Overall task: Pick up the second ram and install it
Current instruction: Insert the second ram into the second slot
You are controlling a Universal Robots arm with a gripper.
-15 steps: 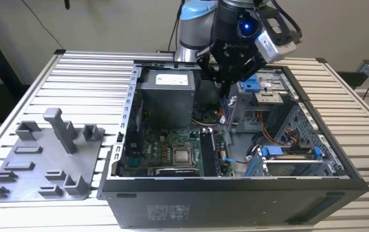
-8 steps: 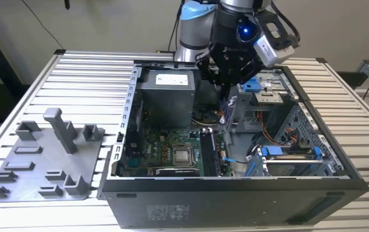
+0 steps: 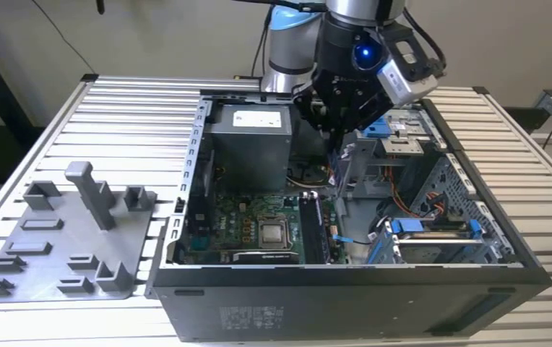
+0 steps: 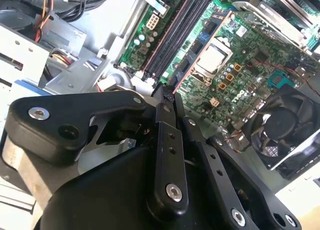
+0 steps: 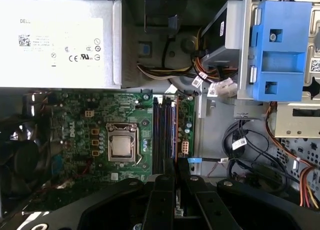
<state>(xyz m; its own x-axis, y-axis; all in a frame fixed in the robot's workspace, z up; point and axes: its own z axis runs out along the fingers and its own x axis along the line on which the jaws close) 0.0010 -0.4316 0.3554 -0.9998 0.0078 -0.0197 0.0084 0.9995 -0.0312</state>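
My gripper (image 3: 337, 134) hangs inside the open computer case (image 3: 353, 289), above the green board (image 5: 90, 140). In both wrist views its black fingers (image 5: 162, 190) stand close together, shut on the second ram (image 5: 175, 130), a thin stick seen edge-on with an orange-brown rim, reaching out from the fingertips (image 4: 165, 104). The second ram (image 4: 200, 54) runs in line with the long black slots (image 5: 160, 135), over their outer side and still above them. My gripper (image 4: 170, 89) is well above the board, and its body hides the held end of the stick.
A grey power supply (image 5: 55, 39) fills the case's back. A blue drive bracket (image 5: 280, 44) and cable bundles (image 5: 240, 145) crowd one side of the slots. The processor socket (image 5: 121, 142) and a black fan (image 4: 280, 135) lie on the other. A grey fixture with upright posts (image 3: 74, 238) sits on the table.
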